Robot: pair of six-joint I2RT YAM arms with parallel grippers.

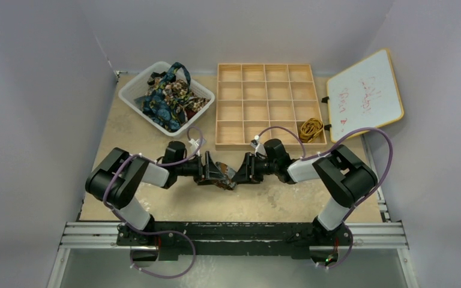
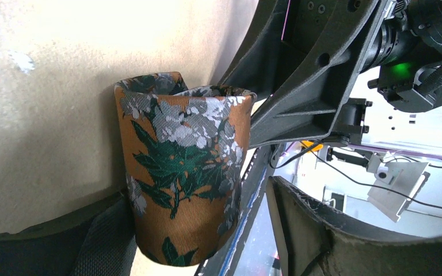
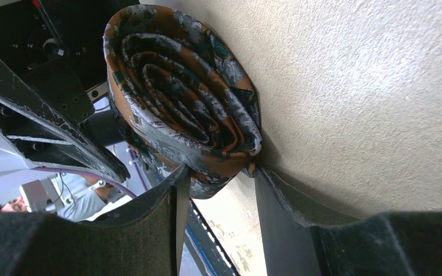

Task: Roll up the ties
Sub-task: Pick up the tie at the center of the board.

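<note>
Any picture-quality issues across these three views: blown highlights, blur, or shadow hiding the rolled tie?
Top external: even, soft light, but the rolled tie sits small and dim at centre. Left wrist: tie sharp and well lit, highlights at right blown out, left pincer's fingers dark and blurred. Right wrist: the roll's spiral is crisp, right pincer's fingers soft and nearly black.

Left gripper [image 1: 221,174] wide; right gripper [image 1: 238,172] clamped

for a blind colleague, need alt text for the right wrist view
A rolled tie, orange-brown with grey and green flowers, seen end-on so its spiral shows, rests against the beige table. The right gripper pinches its lower edge between two dark fingers; black robot parts fill the upper left.
</note>
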